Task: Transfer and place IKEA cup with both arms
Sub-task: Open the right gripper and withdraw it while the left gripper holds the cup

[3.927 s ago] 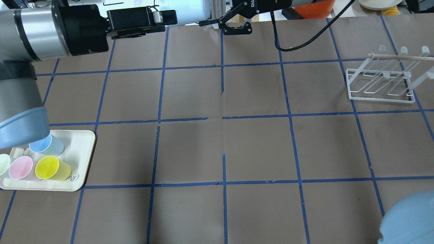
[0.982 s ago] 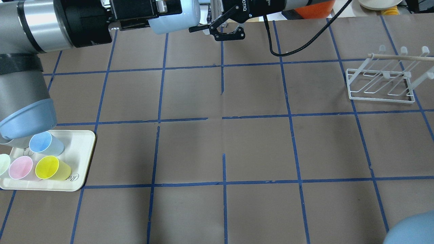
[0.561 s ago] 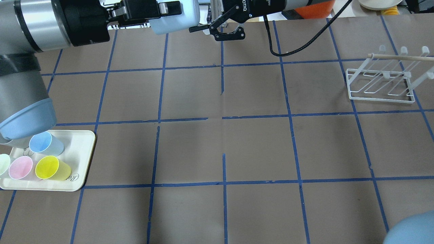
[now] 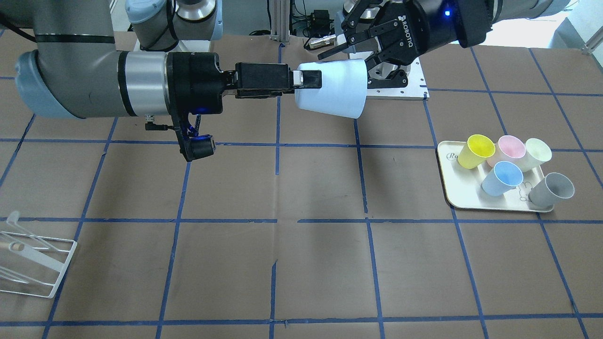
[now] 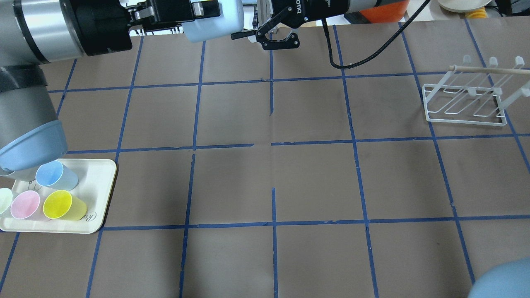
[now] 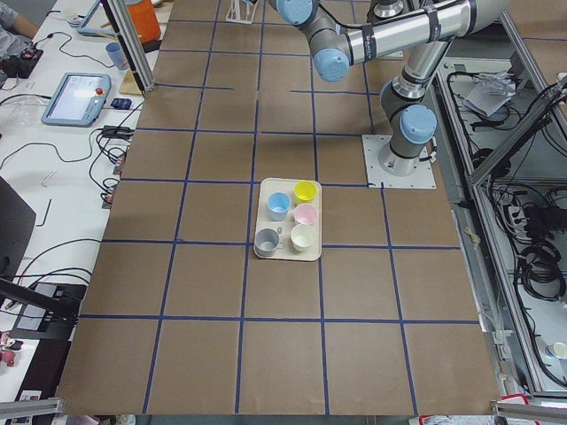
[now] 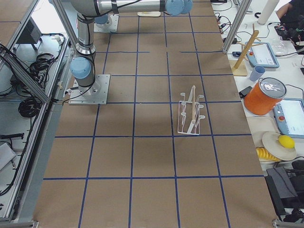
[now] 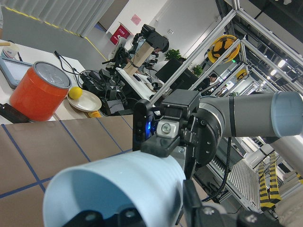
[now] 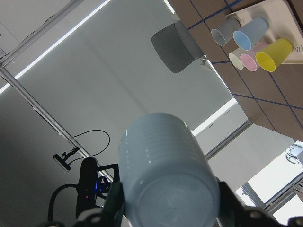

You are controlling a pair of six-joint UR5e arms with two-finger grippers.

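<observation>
The pale blue IKEA cup (image 4: 334, 89) hangs on its side high above the table's robot side; it also shows in the overhead view (image 5: 213, 25). My right gripper (image 4: 308, 77) is shut on its narrow base, with fingers either side of the base in the right wrist view (image 9: 165, 203). My left gripper (image 4: 337, 63) is closing on the rim wall at the wide mouth, one finger along the outside and the other hidden inside. In the left wrist view the mouth (image 8: 113, 189) is close in front. A second blue cup (image 4: 503, 178) stands on the tray.
A cream tray (image 4: 459, 197) on my left holds the yellow (image 4: 476, 150), pink, pale green and grey cups. A white wire rack (image 5: 466, 103) stands far right. My left elbow (image 5: 29, 153) hangs over the tray's corner.
Since 3.9 s ago the cup and right gripper have shifted a little left, the left gripper slightly right, and all are nearer the overhead camera. In the last second the left arm edged slightly left; cup and right gripper stayed still.
</observation>
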